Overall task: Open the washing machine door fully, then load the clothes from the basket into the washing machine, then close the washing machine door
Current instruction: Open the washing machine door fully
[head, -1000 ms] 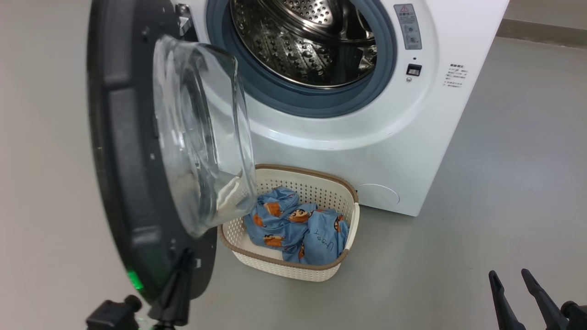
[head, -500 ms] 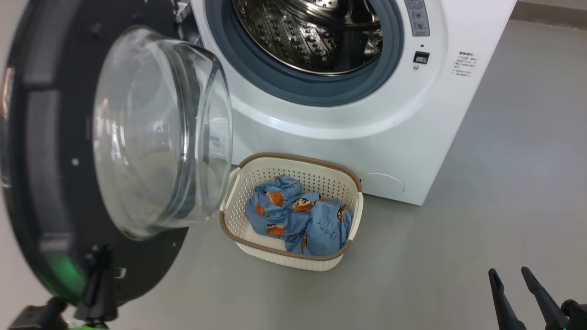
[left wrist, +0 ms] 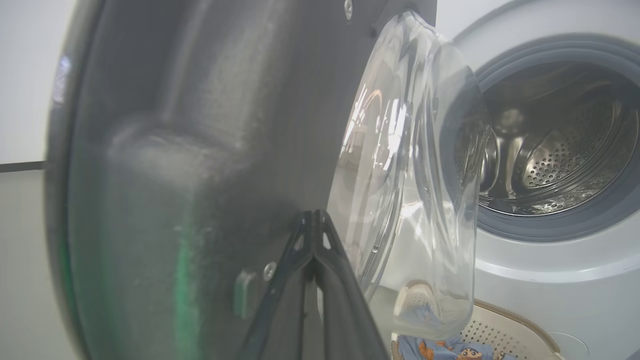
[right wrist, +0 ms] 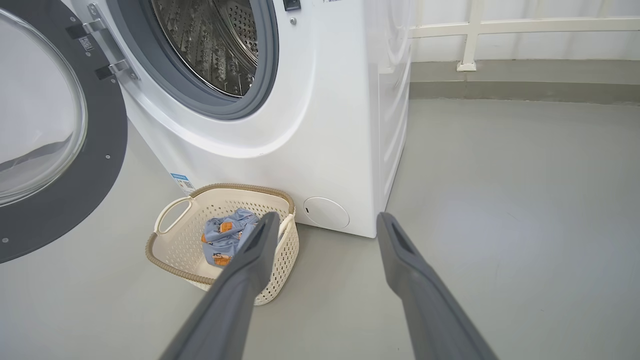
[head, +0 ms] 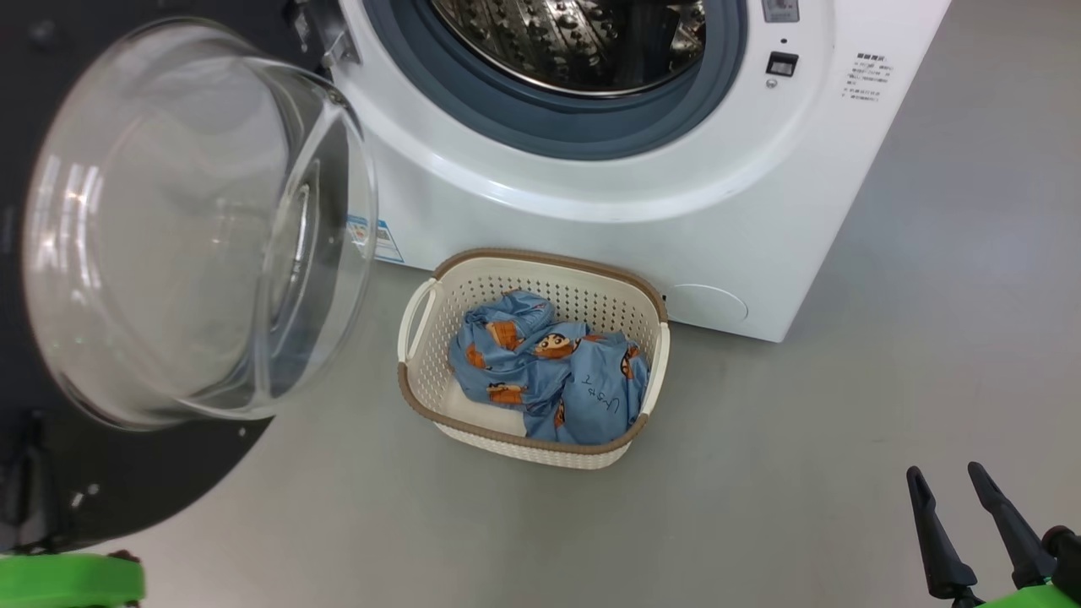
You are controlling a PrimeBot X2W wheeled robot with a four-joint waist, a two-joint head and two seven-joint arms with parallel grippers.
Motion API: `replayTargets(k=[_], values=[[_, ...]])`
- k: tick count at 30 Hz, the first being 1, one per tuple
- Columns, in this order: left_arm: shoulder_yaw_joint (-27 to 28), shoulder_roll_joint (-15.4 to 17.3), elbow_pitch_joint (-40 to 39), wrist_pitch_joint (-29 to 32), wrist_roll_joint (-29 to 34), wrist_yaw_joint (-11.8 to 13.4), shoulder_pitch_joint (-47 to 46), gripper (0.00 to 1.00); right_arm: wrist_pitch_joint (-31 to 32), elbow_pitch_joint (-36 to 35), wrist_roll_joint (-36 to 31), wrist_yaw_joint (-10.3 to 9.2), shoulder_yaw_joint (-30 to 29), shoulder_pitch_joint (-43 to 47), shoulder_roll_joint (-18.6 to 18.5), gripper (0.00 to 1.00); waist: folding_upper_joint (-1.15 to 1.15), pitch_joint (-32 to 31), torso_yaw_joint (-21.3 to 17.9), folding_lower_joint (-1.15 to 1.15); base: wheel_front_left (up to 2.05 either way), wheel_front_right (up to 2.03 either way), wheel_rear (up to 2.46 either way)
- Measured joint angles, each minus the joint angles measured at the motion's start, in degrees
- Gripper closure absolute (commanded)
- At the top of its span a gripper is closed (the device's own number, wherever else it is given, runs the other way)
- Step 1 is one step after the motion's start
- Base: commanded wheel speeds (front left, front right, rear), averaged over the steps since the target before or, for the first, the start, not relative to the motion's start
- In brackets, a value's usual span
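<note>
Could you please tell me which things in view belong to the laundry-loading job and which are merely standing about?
Belonging to the job: washing machine, washing machine door, basket, clothes.

Merely about: white railing behind the machine, grey floor.

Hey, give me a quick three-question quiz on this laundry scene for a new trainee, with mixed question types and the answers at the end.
1. True or false: the clothes lie inside the basket.
2. Pick one. The right gripper is: A) open and empty, B) shut and empty, C) shut on the clothes.
3. Fill the blank: the left gripper, fingers shut together, points at the inner face of the black-rimmed ____.

Key: 1 true; 2 A; 3 door.
</note>
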Motion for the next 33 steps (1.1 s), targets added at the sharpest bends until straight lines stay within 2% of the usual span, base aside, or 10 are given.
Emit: replayTargets(k=[8, 14, 27, 33], values=[[6.77, 3.65, 5.09, 0.0, 1.21, -1.27, -4.15, 1.0, 0.0, 0.0, 0.36, 0.0, 0.08, -0.57, -1.0, 0.0, 0.0, 1.64, -0.63, 0.0, 0.0, 0.0, 0.0], [9.12, 6.51, 9.54, -0.01, 2.93, -2.2, -7.72, 1.0, -0.01, -0.29, 0.44, 0.0, 0.02, -1.32, -1.45, 0.0, 0.0, 3.04, -0.82, 0.0, 0.0, 0.0, 0.0], [12.62, 10.48, 17.92, -0.08, 5.87, -1.94, -15.56, 1.0, -0.01, -0.93, 0.53, 0.0, 0.15, -3.83, -2.93, 0.0, 0.0, 7.18, -1.6, 0.0, 0.0, 0.0, 0.0], [15.11, 11.81, 20.73, -0.08, 6.06, -0.65, -18.28, 1.0, 0.0, -1.3, 0.55, 0.0, -0.03, -4.41, -3.46, 0.0, 0.0, 9.35, -2.16, 0.0, 0.0, 0.0, 0.0]])
